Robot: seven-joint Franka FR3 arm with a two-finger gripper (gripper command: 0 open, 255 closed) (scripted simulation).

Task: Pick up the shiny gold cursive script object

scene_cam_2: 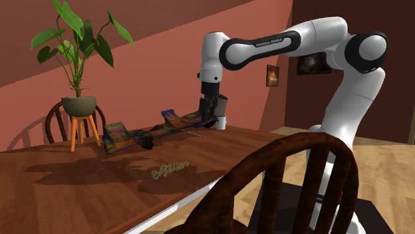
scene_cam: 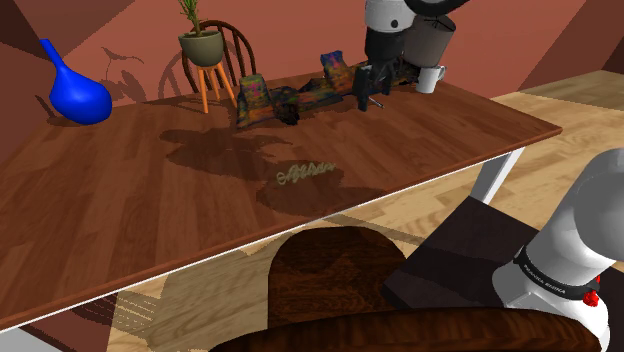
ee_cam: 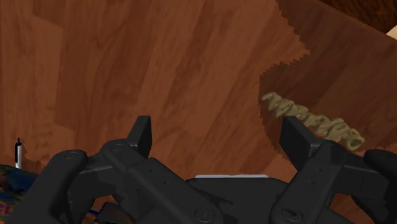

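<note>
The gold cursive script piece (scene_cam: 305,173) lies flat on the dark wooden table (scene_cam: 120,210), near its front edge, also seen as the gold script (scene_cam_2: 169,169). My black gripper (scene_cam: 368,92) hangs above the far side of the table, well behind the script and apart from it; in the second exterior view the gripper (scene_cam_2: 211,108) points down from the white arm. In the wrist view the gripper (ee_cam: 219,137) is open with nothing between its fingers, and the script (ee_cam: 312,119) lies on the wood just beyond one fingertip (ee_cam: 298,137).
A long multicoloured object (scene_cam: 295,97) lies along the table's back, with a white mug (scene_cam: 430,78) beside the gripper. A blue vase (scene_cam: 75,90) and a potted plant on an orange stand (scene_cam: 203,50) sit further along. A dark wooden chair back (scene_cam_2: 292,179) stands before the table.
</note>
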